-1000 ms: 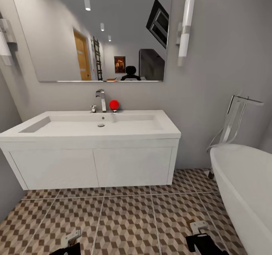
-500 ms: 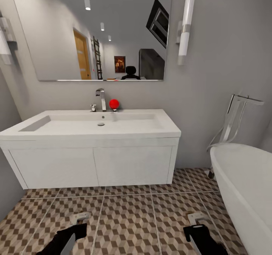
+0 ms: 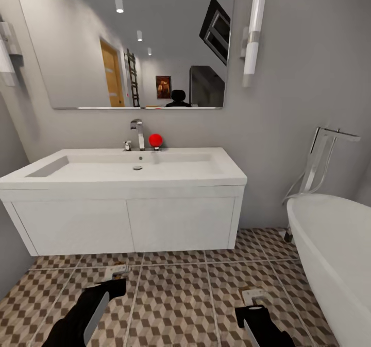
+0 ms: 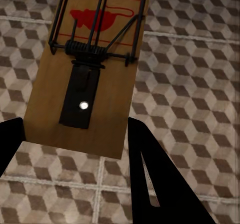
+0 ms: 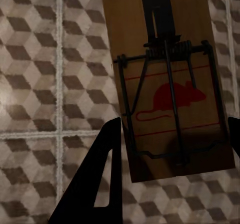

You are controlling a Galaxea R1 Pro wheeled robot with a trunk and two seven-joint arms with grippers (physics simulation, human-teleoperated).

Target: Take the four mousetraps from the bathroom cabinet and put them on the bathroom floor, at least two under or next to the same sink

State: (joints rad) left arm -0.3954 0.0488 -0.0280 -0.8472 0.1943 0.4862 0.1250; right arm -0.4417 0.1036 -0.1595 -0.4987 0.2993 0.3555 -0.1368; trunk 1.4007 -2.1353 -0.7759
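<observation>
My left gripper [image 3: 116, 279] is shut on a mousetrap [image 3: 120, 269], held low over the cube-patterned bathroom floor [image 3: 175, 295] just in front of the white sink vanity [image 3: 129, 223]. In the left wrist view this mousetrap [image 4: 90, 69] is a brown board with a wire spring and a red mouse print, lying between the black fingers [image 4: 150, 174]. My right gripper [image 3: 251, 306] is shut on a second mousetrap [image 3: 253, 294], further from the vanity and toward the bathtub. The right wrist view has that mousetrap [image 5: 170, 84] clamped between its fingers [image 5: 100, 179]. The cabinet is in view.
A white oval bathtub [image 3: 335, 249] with a chrome floor tap [image 3: 322, 156] fills the right side. The sink top carries a chrome faucet [image 3: 138, 133] and a red ball [image 3: 155, 140]. A grey wall [image 3: 10, 254] closes in on the left.
Both arms have reached forward toward the vanity with their mousetraps. The left has gone farthest, and the right has also shifted left.
</observation>
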